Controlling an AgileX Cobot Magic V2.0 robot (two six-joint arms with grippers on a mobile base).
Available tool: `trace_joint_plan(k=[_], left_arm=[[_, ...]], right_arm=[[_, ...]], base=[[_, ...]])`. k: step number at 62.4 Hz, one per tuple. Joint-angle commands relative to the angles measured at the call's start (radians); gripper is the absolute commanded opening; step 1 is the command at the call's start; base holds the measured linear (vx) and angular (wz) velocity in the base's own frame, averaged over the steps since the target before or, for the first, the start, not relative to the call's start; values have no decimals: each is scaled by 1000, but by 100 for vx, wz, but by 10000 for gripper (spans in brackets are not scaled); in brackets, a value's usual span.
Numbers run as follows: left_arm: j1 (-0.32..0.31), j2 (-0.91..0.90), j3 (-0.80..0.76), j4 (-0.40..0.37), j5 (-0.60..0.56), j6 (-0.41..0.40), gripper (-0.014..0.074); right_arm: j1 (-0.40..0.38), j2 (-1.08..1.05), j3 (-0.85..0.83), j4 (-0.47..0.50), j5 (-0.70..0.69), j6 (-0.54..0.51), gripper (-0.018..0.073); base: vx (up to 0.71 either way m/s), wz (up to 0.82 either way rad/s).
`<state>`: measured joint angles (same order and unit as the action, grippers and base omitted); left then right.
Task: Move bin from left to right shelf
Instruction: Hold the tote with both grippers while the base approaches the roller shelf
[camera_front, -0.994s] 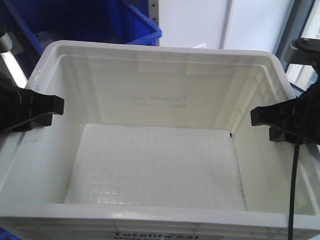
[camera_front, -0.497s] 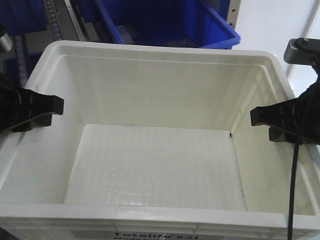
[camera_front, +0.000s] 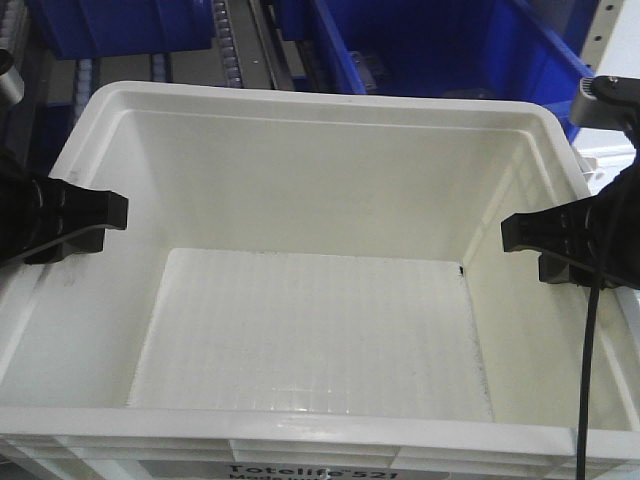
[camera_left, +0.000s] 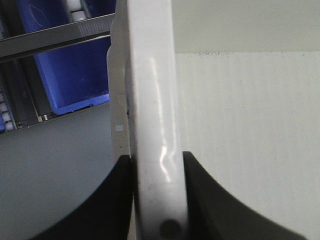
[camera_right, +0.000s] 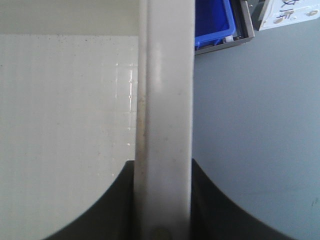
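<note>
background: metal flow-rack level (camera_front: 232, 48) with tracks of small pale rollers, carrying dark blue plastic crates (camera_front: 440, 50). whether this is the left or right shelf cannot be told. grey floor (camera_left: 50, 175) shows in both wrist views.

item 1: large rectangular white plastic bin (camera_front: 320, 190), thick rim, faint moulded grid on the inside floor. it fills the front-facing view, in front of the rack and nearer the camera than the blue crates, held between the two grippers. what lies under it is hidden.

writing: black print "totelife 521" (camera_front: 300, 468) on the near outer wall. a second line below it is cut off by the frame edge. a small white tag with dark handwriting (camera_right: 290, 12) sits at the top corner of the right wrist view, too cropped to read.

item 2: left gripper (camera_left: 159, 200), black, closed narrow across the bin's left side rim, with one finger (camera_left: 112, 205) against the outer face and the other against the inner face, both touching the plastic.

item 3: right gripper (camera_right: 164, 200), black, clamped the same way on the right side rim, with one finger (camera_right: 100, 205) inside the bin and the other outside over the floor.

item 4: thin black cable (camera_front: 585, 380), hanging down from the right arm and crossing the bin's near right corner.

item 5: silver steel rail (camera_left: 50, 42), running in front of a blue crate in the left wrist view, with rollers just above it.
</note>
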<state>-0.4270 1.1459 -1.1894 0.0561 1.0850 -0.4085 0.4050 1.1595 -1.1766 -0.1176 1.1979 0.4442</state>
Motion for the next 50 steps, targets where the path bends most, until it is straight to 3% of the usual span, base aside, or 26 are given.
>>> trace_joint_plan(k=[1,50], left_arm=[[3,-43,-37,95,-38,28,20],[3,-43,-37,95,-38,28,20]], right_arm=[[-20,-29,-35,-188,-15,12,-1],[-20,-29,-35,-188,-10,13,-1]], base=[[0,46],[4,38]])
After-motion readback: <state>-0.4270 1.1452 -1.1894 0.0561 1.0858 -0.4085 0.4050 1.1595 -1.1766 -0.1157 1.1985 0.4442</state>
